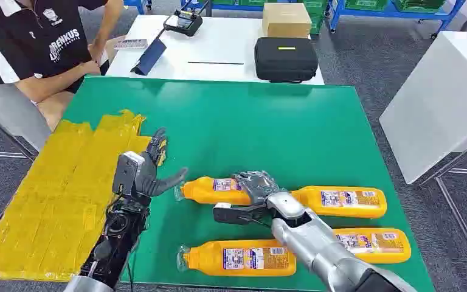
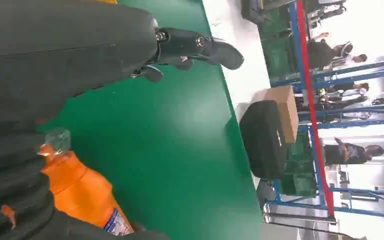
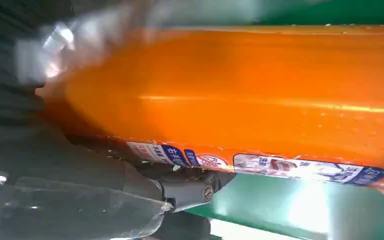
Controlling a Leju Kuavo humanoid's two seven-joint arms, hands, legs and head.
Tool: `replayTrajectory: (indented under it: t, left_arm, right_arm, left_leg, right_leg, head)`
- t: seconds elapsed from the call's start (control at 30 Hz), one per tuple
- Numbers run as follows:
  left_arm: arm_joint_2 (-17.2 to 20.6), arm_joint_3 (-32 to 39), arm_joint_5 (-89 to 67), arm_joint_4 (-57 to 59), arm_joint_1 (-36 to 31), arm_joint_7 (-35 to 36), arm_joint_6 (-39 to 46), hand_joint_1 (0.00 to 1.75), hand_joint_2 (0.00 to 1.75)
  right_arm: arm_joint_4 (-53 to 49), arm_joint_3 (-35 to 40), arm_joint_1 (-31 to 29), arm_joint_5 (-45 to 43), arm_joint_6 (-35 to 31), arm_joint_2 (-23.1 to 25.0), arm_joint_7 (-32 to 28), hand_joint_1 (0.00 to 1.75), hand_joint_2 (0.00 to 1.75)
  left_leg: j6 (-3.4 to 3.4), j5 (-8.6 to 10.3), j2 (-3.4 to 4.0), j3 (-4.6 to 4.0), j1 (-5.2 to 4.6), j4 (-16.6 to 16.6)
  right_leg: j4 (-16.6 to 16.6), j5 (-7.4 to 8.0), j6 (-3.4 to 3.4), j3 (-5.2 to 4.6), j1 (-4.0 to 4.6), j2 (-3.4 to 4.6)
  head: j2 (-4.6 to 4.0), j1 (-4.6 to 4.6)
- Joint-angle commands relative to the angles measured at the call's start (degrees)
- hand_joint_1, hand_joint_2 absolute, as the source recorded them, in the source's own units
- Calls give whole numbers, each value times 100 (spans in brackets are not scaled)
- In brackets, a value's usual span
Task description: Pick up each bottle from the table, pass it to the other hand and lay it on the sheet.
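- The bottle in hand (image 1: 214, 190) is a long orange one with a clear cap, lying on its side on the green tabletop (image 1: 267, 121) just beside the yellow sheet (image 1: 61, 194), cap toward the sheet.
- The right hand (image 1: 256, 185) lies over its base half, fingers wrapped around the body by the label; the right wrist view shows orange plastic pressed close against the palm. I judge it gripped, though whether it has left the tabletop I cannot tell.
- The left hand (image 1: 149, 173) waits at the sheet's edge, fingers spread and holding nothing, its tips near the cap.
- Judged by look: smooth, glossy, rigid plastic, full of liquid, so fairly heavy and liable to slip or roll. The labelled mid-body is the balanced place to hold; the neck end stays free for the receiving hand.
- Three more bottles (image 1: 340, 201) lie farther from the sheet, one nearly end to end with the held bottle and two nearer the robot; a lift could nudge them.
- Well beyond the sheet, on a white table, stand a black case (image 1: 286, 58) and a cardboard box (image 1: 286, 19); a seated person (image 1: 42, 48) is at the sheet's far corner.
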Motion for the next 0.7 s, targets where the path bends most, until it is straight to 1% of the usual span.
replayTrajectory:
  t: [0.03, 0.07, 0.1, 0.13, 0.17, 0.23, 0.3, 0.37, 0.4, 0.43, 0.47, 0.53, 0.57, 0.67, 0.7]
  left_arm:
    - [95, -21, -11, 283, -45, 20, 54, 0, 175]
    - [93, -16, -13, 282, -27, 20, 60, 0, 175]
    - [84, -3, -21, 270, 0, 20, 78, 0, 175]
    - [80, 3, -32, 260, 14, 18, 89, 0, 175]
    - [77, 6, -42, 238, 33, 16, 99, 0, 175]
    - [77, 31, -57, 108, 114, 17, 139, 0, 175]
    - [85, 40, -86, -37, 209, 34, 186, 0, 175]
    - [86, 15, -152, -194, 319, 60, 255, 0, 175]
    - [87, -13, -183, -251, 356, 70, 277, 0, 175]
    - [91, -54, -212, -291, 373, 78, 289, 0, 175]
    - [93, -116, -258, -323, 374, 93, 304, 0, 175]
    - [112, -227, -310, -370, 366, 106, 314, 0, 175]
    - [106, -237, -315, -379, 361, 107, 315, 0, 175]
    - [106, -237, -315, -379, 361, 107, 315, 0, 175]
    - [120, -264, -322, -399, 363, 109, 313, 0, 175]
  right_arm:
    - [348, -792, 175, -258, -1060, 228, 161, 175, 175]
    - [280, -902, 161, -313, -1218, 253, 157, 175, 175]
    - [113, -1171, 172, -410, -1572, 288, 141, 175, 175]
    - [29, -1304, 182, -408, -1712, 306, 123, 175, 175]
    - [-125, -1493, 203, -483, -1911, 333, 69, 175, 175]
    - [-432, -1964, 231, -702, -2284, 433, -231, 175, 175]
    - [-634, -2255, 221, -865, -2400, 496, -424, 175, 175]
    - [-1184, -2833, 364, -1475, -3006, 652, -1049, 175, 175]
    - [-1431, -3005, 457, -1745, -3166, 706, -1326, 175, 175]
    - [-1661, -3128, 545, -1967, -3249, 744, -1520, 175, 175]
    - [-1943, -3210, 682, -2204, -3347, 782, -1756, 175, 175]
    - [-2190, -3228, 821, -2395, -3398, 827, -1949, 175, 175]
    - [-2197, -3223, 838, -2398, -3410, 846, -1957, 175, 175]
    - [-2197, -3223, 838, -2398, -3410, 846, -1957, 175, 175]
    - [-2168, -3233, 838, -2444, -3439, 866, -2014, 175, 175]
  left_leg:
    - [-12, 4, -14, -8, 6, -8]
    - [-8, 2, -9, -3, 2, -5]
    - [-12, 4, -8, -10, 3, -7]
    - [-5, 8, -7, -15, 0, -5]
    - [-8, 12, -7, -30, 2, -4]
    - [-9, 19, -13, -50, 3, -2]
    - [-5, 19, -19, -70, 0, 4]
    - [-1, 25, -14, -105, -1, 4]
    - [-8, 15, -3, -104, 1, 6]
    - [-3, 22, -16, -118, -1, 4]
    - [-11, 11, -6, -110, 3, 7]
    - [-2, 25, -30, -130, 2, 5]
    - [-8, 16, -27, -123, 4, 7]
    - [-1, 25, -28, -144, 1, 5]
    - [-6, 18, -25, -136, 2, 7]
  right_leg:
    - [-11, 1, -11, -1, 7, -23]
    - [-5, -1, -6, 3, 3, -14]
    - [-7, 3, -6, 1, 4, -16]
    - [-4, 9, 8, 51, 0, -10]
    - [-3, 17, 11, 42, 2, -12]
    - [0, 19, -1, 27, 3, -20]
    - [10, 18, 1, 9, 0, -18]
    - [11, 30, 12, -22, -3, -8]
    - [13, 25, 8, -25, 1, -2]
    - [11, 28, 13, -38, -2, -12]
    - [14, 19, 6, -33, 3, -8]
    - [9, 25, 14, -46, 0, -25]
    - [13, 16, 10, -40, 3, -26]
    - [10, 23, 15, -59, -1, -24]
    - [12, 17, 11, -51, 1, -24]
  head:
    - [0, 0]
    - [0, 2]
    - [0, 2]
    - [0, 0]
    - [0, 0]
    - [0, 0]
    - [0, 2]
    - [0, 2]
    - [0, 0]
    - [0, 0]
    - [0, 0]
    - [0, 0]
    - [0, -2]
    - [0, 0]
    - [0, 0]
